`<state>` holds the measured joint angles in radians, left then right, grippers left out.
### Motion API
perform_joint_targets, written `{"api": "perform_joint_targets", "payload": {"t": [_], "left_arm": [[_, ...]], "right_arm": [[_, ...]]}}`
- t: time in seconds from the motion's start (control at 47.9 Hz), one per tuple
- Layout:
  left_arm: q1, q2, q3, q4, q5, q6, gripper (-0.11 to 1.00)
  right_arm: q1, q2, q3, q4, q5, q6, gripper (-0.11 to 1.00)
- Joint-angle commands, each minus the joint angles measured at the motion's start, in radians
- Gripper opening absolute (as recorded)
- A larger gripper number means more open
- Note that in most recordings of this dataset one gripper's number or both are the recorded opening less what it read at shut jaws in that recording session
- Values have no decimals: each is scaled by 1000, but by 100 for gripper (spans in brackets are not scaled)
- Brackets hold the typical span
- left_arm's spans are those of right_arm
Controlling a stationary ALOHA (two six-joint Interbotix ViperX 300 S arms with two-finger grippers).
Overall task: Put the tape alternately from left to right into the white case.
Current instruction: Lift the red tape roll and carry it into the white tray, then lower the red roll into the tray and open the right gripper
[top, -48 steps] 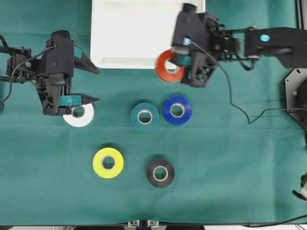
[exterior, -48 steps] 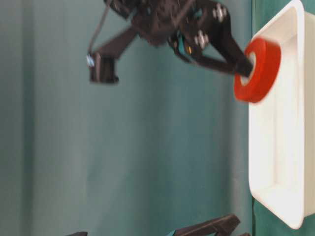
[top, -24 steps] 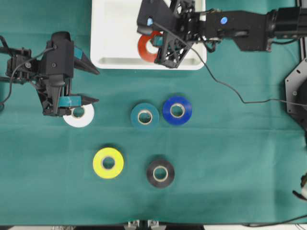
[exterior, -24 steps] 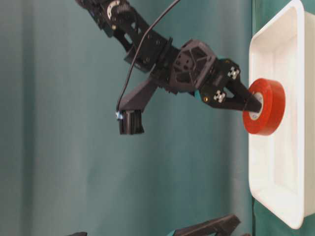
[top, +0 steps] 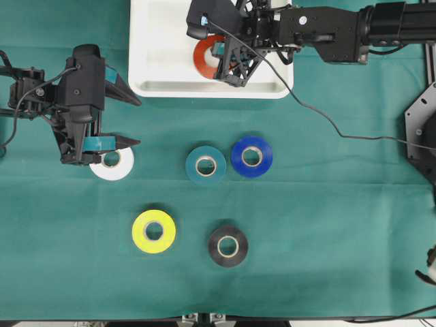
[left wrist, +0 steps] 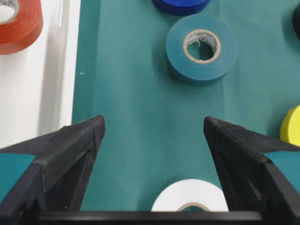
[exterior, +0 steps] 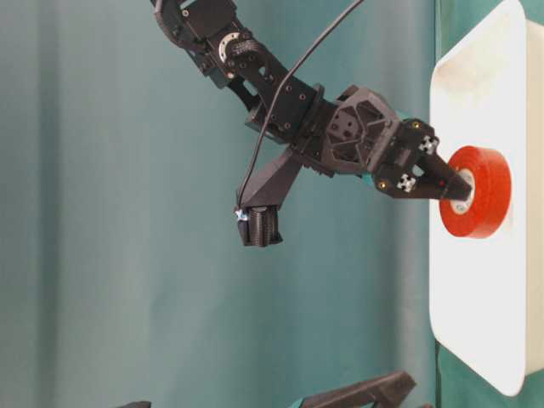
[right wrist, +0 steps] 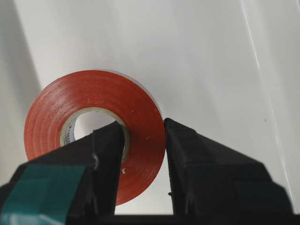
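Observation:
My right gripper point(top: 219, 58) is shut on the red-orange tape point(top: 204, 58), one finger through its core and one outside the wall point(right wrist: 136, 108). It holds the roll low inside the white case point(top: 163, 61); I cannot tell whether the roll touches the floor point(exterior: 480, 204). My left gripper point(top: 139, 122) hangs open with nothing between its fingers, just above the white tape point(top: 112, 163), which lies near its lower finger point(left wrist: 187, 192). On the green cloth lie the teal tape point(top: 206, 165), blue tape point(top: 251, 157), yellow tape point(top: 153, 231) and black tape point(top: 227, 246).
The case's front rim point(top: 211, 92) lies between the loose rolls and the held roll. The right arm point(top: 340, 34) stretches across the case's right end, its cable point(top: 320, 109) trailing over the cloth. A black mount point(top: 422, 136) stands at the right edge.
The right gripper carried the red-orange tape from the case's front rim up and leftward, into the case. The left arm and the loose rolls have not moved.

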<state>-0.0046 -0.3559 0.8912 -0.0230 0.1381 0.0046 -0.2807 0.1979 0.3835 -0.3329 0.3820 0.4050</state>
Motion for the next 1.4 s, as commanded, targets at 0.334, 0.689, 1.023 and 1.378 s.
{"api": "perform_joint_targets", "payload": {"t": [0.334, 0.689, 1.023, 1.378], "left_arm": [[-3, -6, -8, 0, -5, 0, 83], [-3, -6, -9, -2, -5, -2, 83], [-3, -6, -9, -2, -3, -5, 83], [-3, -5, -9, -2, -5, -5, 83]], "right_arm": [[-3, -8, -23, -6, -49, -8, 26], [-3, 0, -17, -46, -44, -6, 27], [-3, -2, -18, -63, -41, -6, 80], [-3, -2, -15, -63, -41, -8, 79]]}}
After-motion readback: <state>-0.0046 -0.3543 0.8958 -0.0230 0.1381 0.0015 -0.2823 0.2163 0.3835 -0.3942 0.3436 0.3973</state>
